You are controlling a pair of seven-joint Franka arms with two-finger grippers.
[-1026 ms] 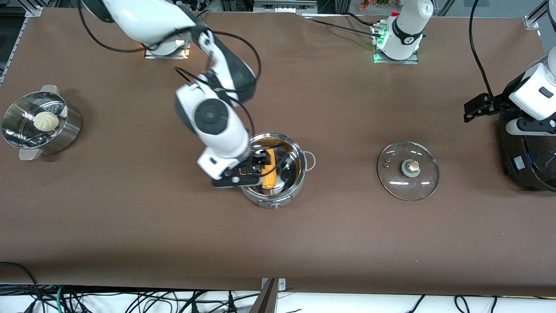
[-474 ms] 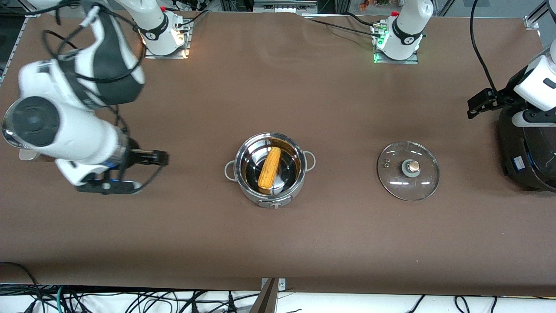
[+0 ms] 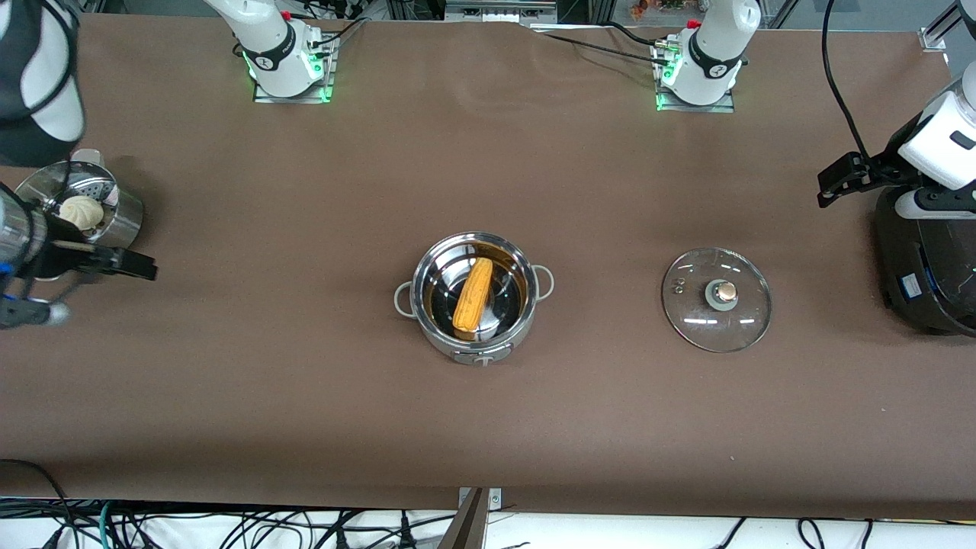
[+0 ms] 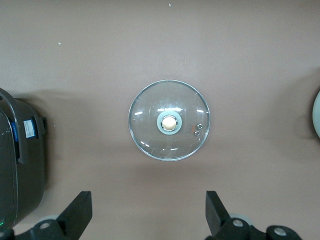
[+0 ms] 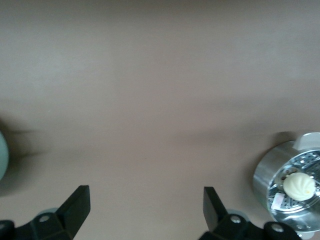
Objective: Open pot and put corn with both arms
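Pot (image 3: 473,306): one, at the middle of the table, open, no lid on it; two grey loop handles at its 3 and 9 o'clock and a tab at 6 o'clock, nearest the front camera.
Corn (image 3: 473,298): one cob, lying inside the pot on its bottom, tilted, running from about 7 o'clock up to 1 o'clock.
Lid (image 3: 717,299): one, glass with a copper-coloured knob, flat on the table beside the pot toward the left arm's end, well apart from it; also seen from above in the left wrist view (image 4: 169,120).
Steamer pot (image 3: 80,216): one, perforated steel, at the right arm's end of the table, holding one pale bun (image 3: 81,213).
Black cooker (image 3: 926,263): one, at the left arm's end, near the lid.
Right gripper (image 3: 91,263): one, hanging over the table just beside the steamer pot; its two fingers (image 5: 75,207) stand wide apart with nothing between them.
Left gripper (image 3: 842,179): one, up over the cooker's edge; its two fingers (image 4: 77,212) are spread apart and hold nothing.
Arm bases: two, at the 12 o'clock edge of the table, farthest from the front camera.
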